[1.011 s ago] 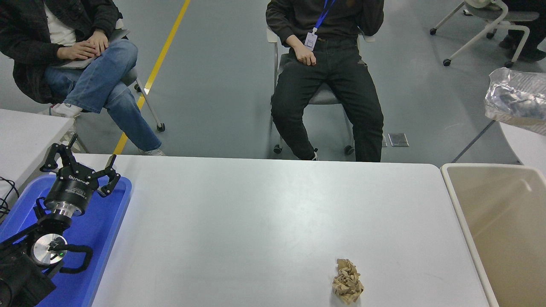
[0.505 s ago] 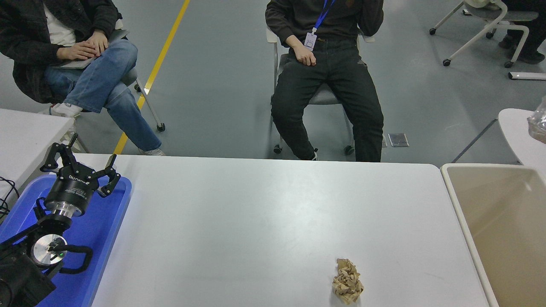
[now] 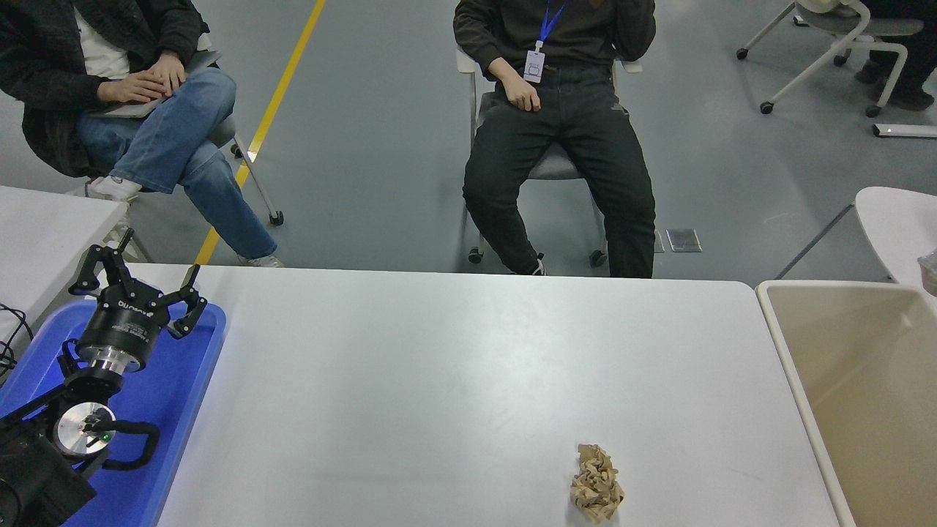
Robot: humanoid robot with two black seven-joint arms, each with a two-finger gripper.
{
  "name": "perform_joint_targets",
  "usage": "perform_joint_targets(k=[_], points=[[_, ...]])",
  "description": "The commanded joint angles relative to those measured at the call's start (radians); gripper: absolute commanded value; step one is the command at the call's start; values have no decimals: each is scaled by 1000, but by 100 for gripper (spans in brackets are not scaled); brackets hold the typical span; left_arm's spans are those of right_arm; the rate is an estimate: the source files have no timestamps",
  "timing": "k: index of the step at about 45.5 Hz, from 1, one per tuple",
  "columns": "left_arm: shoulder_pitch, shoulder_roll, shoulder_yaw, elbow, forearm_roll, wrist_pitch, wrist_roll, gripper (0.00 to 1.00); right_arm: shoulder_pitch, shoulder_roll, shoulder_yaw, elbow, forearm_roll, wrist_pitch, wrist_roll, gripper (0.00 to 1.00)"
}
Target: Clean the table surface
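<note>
The table surface (image 3: 454,366) is a wide matte white top that fills the middle of the head view. A crumpled brown paper ball (image 3: 596,483) lies on it near the front edge, right of centre. My left gripper (image 3: 135,282) stands open at the lower left, above a blue tray (image 3: 187,380), with nothing between its fingers. My right arm and its gripper are out of view.
A beige bin (image 3: 864,395) stands against the table's right edge. Two people sit on chairs beyond the far edge. A smaller white table (image 3: 44,227) is at the left and a round white table (image 3: 893,219) at the far right.
A clear plastic bag at the upper right has dropped out of view, leaving only a sliver at the right edge. The seated person in black shifted slightly. My left arm has not moved.
</note>
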Motion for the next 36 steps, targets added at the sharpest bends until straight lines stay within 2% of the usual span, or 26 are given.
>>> perform_joint_targets(k=[1, 36], points=[[0, 0, 0, 0, 0, 0, 0, 100, -84, 65, 59, -8, 12, -58, -10, 0], [0, 0, 0, 0, 0, 0, 0, 100, -162, 194, 79, -8, 18, -162, -7, 0]])
